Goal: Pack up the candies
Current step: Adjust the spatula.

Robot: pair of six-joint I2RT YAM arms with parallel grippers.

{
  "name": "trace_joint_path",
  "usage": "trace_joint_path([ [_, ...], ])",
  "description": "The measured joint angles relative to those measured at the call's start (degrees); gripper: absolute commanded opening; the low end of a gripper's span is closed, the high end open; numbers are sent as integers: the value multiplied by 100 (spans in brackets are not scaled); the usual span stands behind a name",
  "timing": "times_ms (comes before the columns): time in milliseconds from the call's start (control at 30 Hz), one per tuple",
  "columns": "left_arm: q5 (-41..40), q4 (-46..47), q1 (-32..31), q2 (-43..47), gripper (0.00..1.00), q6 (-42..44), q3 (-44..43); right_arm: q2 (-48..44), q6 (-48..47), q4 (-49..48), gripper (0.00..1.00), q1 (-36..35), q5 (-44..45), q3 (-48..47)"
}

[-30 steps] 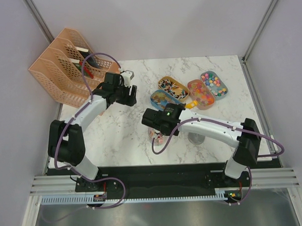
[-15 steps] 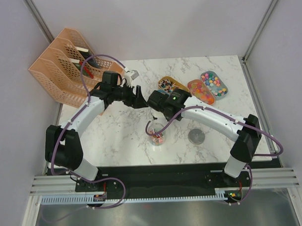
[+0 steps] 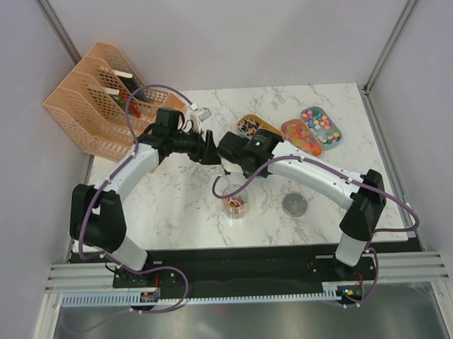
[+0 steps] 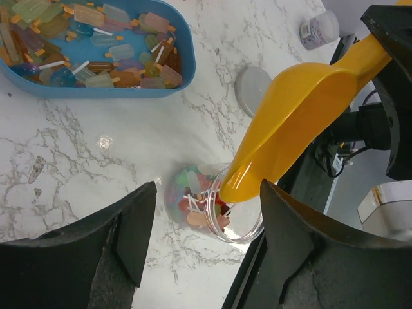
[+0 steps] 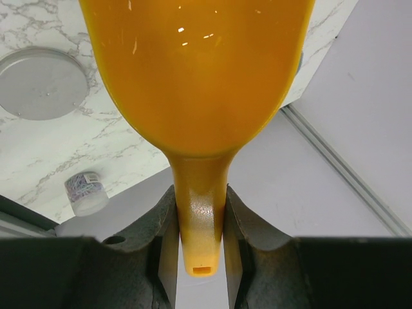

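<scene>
Candies (image 4: 193, 209), mixed colours, form shallow layer in clear jar (image 4: 251, 226) near table's front edge. Far more sit in blue tray (image 4: 185, 64) and other oval trays (image 3: 338, 136) behind. Yellow-orange scoop (image 4: 302, 109) tilted, tip in air clear of jar mouth, handle clamped in right gripper (image 5: 199, 215). Left gripper (image 4: 207, 190) spread wide above jar, holding nothing. Grey lid (image 4: 252, 90) off, beside jar. Judged early: filling underway, capping left. No legible writing.

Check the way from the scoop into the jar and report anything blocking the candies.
Nothing visible blocks it. The jar is uncapped, its grey lid lying apart on the table. The yellow scoop, clamped in the right gripper, has its tip in the air clear of the jar, where candies lie inside.
</scene>
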State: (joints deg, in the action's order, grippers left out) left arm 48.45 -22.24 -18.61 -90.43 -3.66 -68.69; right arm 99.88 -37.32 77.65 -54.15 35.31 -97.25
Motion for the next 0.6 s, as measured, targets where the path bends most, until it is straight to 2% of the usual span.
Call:
trace_joint_path([
  [133, 46, -2, -26, -50, 71, 0, 0, 219, 131, -2, 0, 0, -26, -382],
  [200, 81, -2, -33, -74, 66, -4, 0, 295, 197, -2, 0, 0, -87, -555],
  [233, 94, -2, -37, -87, 55, -11, 0, 323, 229, -2, 0, 0, -129, -651],
  [300, 149, 9, -39, -133, 42, -76, -7, 348, 264, 17, 0, 0, -227, -791],
  [433, 411, 13, 28, -291, 7, -240, -105, 380, 334, 236, 0, -7, -378, -1014],
  [467, 507, 22, 55, -321, 2, -286, -120, 380, 354, 293, 0, -2, -396, -1014],
  [600, 1113, 52, 116, -424, 2, -339, -162, 341, 437, 444, 0, 68, -452, -927],
])
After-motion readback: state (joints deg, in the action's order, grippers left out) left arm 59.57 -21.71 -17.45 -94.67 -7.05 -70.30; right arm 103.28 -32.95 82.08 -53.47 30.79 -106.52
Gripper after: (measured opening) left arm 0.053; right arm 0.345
